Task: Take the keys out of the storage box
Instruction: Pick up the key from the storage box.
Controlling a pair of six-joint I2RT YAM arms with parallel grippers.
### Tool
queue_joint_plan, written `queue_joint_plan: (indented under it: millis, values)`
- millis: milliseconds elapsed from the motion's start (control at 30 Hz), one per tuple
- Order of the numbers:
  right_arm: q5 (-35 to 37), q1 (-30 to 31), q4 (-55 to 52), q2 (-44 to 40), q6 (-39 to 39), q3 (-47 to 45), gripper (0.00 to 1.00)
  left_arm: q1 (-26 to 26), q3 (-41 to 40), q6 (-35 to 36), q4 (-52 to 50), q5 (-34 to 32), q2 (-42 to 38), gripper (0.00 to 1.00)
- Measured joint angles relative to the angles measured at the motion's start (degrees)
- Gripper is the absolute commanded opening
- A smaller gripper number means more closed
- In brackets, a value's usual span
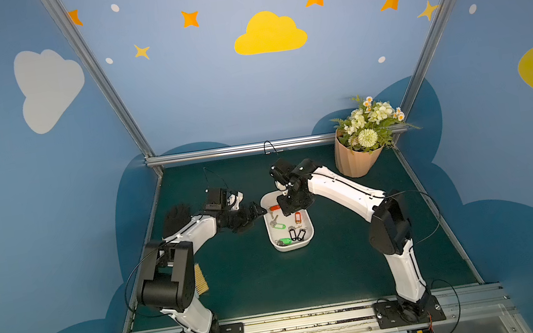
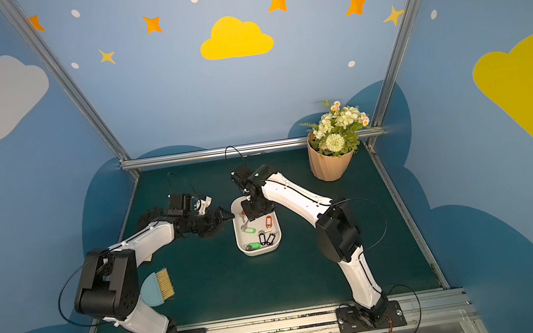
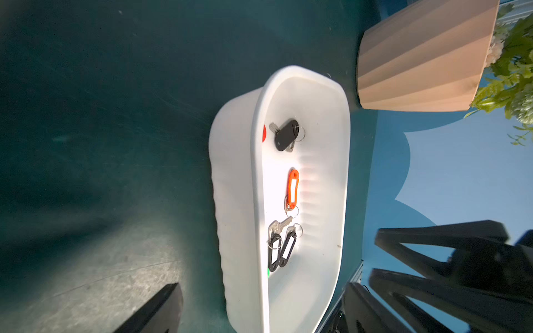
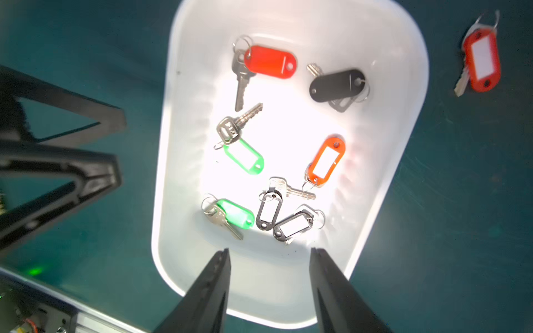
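Observation:
The white storage box [image 1: 307,237] sits mid-table. Several keys lie in it, with tags in red [image 4: 269,62], black [image 4: 336,83], green [image 4: 245,157] and orange [image 4: 327,160]. Another green one [image 4: 235,213] and two black-framed ones [image 4: 269,212] lie there too. One red-tagged key [image 4: 480,62] lies on the mat outside the box. My left gripper [image 1: 260,211] [image 3: 261,285] is open at the box's far left corner, its jaws at the long left side wall. My right gripper [image 1: 286,207] [image 4: 269,253] hangs open and empty above the box.
A peach flower pot [image 1: 357,158] stands at the back right. A small brush with a blue handle [image 2: 159,285] lies by the left arm's base, and a dark fuzzy thing [image 1: 177,219] lies behind the left arm. Metal rails edge the green mat.

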Motion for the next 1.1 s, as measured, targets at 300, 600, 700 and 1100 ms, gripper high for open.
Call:
queue_joint_plan:
  millis: [300, 600, 700, 1100]
  values:
    - [2.0, 0.3, 0.2, 7.0, 5.5, 0.1, 0.43, -0.3, 3.3, 0.8, -2.1, 2.6, 5.7, 0.83]
    - [5.7, 0.2, -0.1, 8.8, 8.2, 0.2, 0.43, -0.3, 5.5, 2.2, -3.9, 3.5, 8.7, 0.8]
    - [5.9, 0.0, -0.3, 8.9, 9.2, 0.2, 0.45, -0.3, 5.6, 2.6, -4.0, 3.7, 9.1, 0.8]
    - [5.3, -0.9, -0.6, 11.3, 10.8, 0.0, 0.43, -0.2, 6.1, 2.8, -4.2, 4.8, 10.6, 0.8]
